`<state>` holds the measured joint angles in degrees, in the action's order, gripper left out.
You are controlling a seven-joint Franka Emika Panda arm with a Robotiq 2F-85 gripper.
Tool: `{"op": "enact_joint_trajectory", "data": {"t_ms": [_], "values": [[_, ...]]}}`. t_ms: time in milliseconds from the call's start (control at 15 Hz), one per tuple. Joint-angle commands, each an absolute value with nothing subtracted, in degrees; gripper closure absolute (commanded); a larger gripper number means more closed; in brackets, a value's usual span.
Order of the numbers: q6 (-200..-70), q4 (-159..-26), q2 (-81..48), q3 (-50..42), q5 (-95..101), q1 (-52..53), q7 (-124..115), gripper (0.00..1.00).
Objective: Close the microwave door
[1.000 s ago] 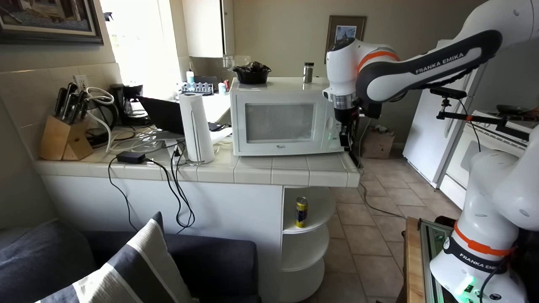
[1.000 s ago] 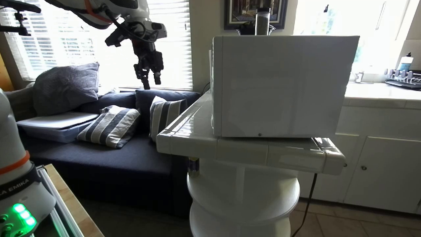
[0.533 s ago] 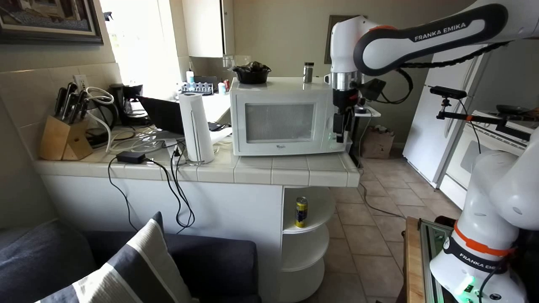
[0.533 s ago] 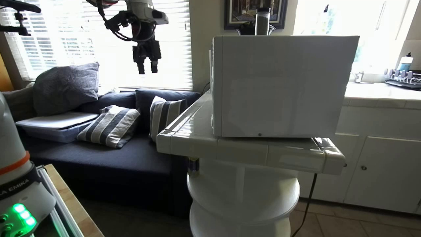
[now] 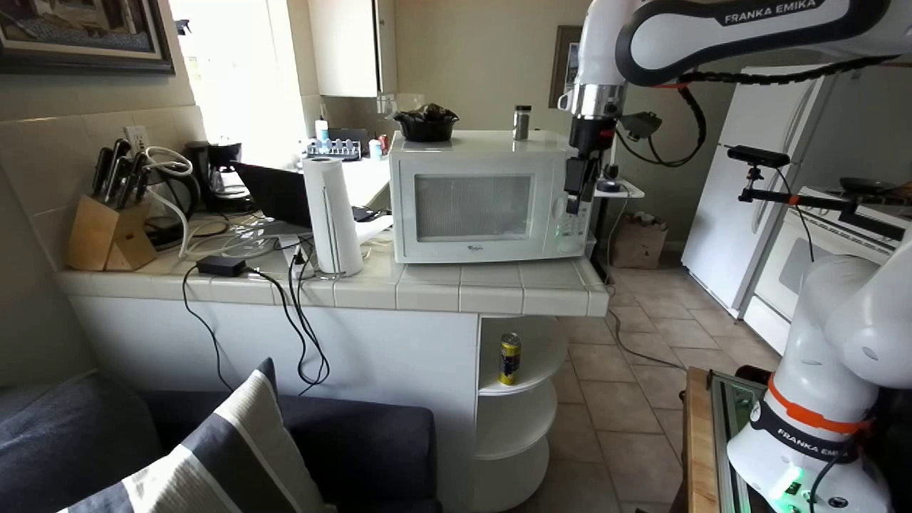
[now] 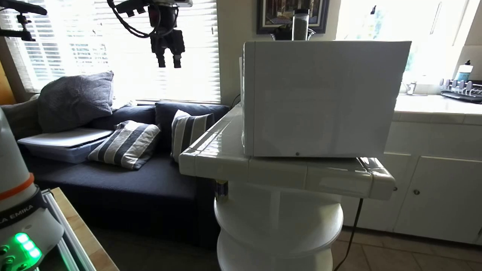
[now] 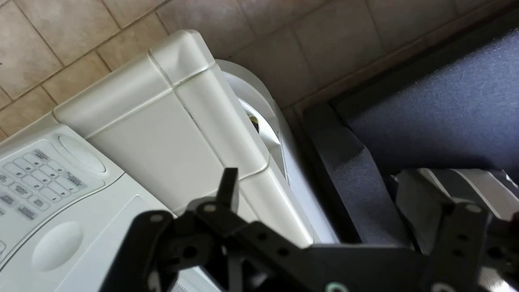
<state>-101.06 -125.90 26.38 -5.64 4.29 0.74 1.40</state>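
The white microwave [image 5: 491, 147] stands on the tiled counter; its side [image 6: 324, 98] faces the camera in an exterior view. The microwave door [image 5: 474, 206] lies flush with the front face and looks shut. In the wrist view the door [image 7: 101, 239] and the button panel [image 7: 42, 178] show at the lower left, with no gap visible between them. My gripper [image 6: 169, 64] points down with its two fingers apart and nothing between them. It hangs in the air in front of the microwave's control-panel end [image 5: 568, 226], above the counter's front edge, apart from the door.
A black bowl [image 5: 426, 127] and a shaker jar [image 5: 521, 122] stand on top of the microwave. A paper towel roll [image 5: 333, 217], laptop [image 5: 274, 194] and cables share the counter [image 5: 491, 274]. A can [image 5: 509, 359] stands on the shelf below. A dark sofa [image 6: 124, 188] lies beyond.
My gripper has risen steadily and turned from tilted to straight down. The arm has lifted with it. The microwave and its door look the same.
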Motion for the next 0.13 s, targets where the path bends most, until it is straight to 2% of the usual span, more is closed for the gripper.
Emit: {"op": "enact_joint_trajectory", "data": {"t_ms": [0, 67], "values": [[-101.0, -125.8, 26.3, -4.6, 3.8, -0.5, 1.9, 0.0], [-101.0, -125.8, 26.3, -4.6, 3.8, -0.5, 1.9, 0.0]]}}
